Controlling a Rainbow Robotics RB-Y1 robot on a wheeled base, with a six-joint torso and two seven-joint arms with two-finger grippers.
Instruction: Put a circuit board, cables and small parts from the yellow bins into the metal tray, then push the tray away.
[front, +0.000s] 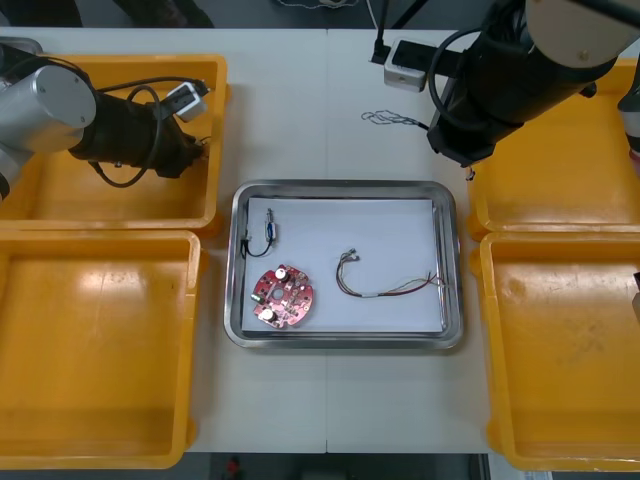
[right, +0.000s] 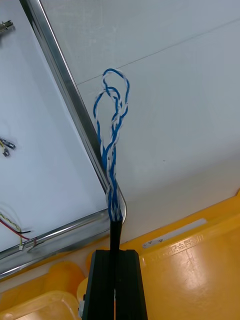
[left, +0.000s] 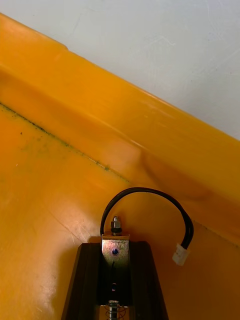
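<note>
Pinching one end of the blue-white cable in the right gripper, fingers closed tight on it, just over the far right corner of the tray. Reaching out from the fingertips across the rim, twisted loops over bare table beyond the tray.

Closing the left gripper on a metal part, fingers at its sides, low inside the far left bin, close to the wall. Trailing from that part, a short black cable ending in a white plug, just beside the fingers.

Lying inside the tray, well apart from both grippers: a red board, a red-yellow cable, a second black cable.

Showing a pale label on the far right bin, near the right gripper; writing too small to read.
</note>
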